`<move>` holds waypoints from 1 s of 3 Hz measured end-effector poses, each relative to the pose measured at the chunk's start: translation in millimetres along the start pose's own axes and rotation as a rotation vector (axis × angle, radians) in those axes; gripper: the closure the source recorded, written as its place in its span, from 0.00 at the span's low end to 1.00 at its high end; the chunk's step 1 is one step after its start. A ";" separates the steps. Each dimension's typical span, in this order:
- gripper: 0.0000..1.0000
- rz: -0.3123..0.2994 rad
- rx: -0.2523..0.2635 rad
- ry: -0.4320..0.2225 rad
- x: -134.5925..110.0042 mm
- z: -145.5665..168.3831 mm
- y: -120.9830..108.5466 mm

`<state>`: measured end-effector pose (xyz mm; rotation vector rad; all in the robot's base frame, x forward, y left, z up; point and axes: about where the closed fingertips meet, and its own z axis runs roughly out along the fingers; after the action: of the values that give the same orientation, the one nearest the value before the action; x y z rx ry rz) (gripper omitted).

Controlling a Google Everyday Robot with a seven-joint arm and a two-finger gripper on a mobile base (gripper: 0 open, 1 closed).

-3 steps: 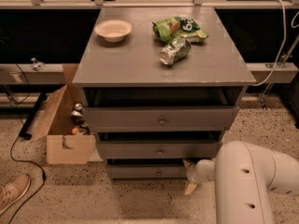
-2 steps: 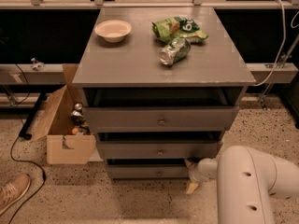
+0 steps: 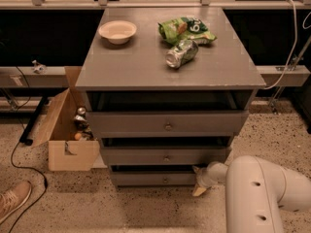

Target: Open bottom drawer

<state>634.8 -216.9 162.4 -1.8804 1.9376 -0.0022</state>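
The claw [image 3: 198, 180] is hovering low beneath the tabletop's [image 3: 146, 67] front-right corner, at the right end of the bottom drawer [image 3: 150, 179]. It is still wide open but closing, and nothing is showing in its grip. It is sitting well off the centre knob [image 3: 165, 180], so it is likely risking a slip or a skewed, jamming pull.
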 end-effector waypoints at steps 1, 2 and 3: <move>0.40 -0.002 -0.003 -0.012 -6.0 -9.3 11.0; 0.63 -0.001 -0.036 -0.028 -14.7 -19.5 31.6; 0.86 0.000 -0.039 -0.028 -17.3 -27.1 31.1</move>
<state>596.6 -206.0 182.9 -1.8955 1.9317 0.0625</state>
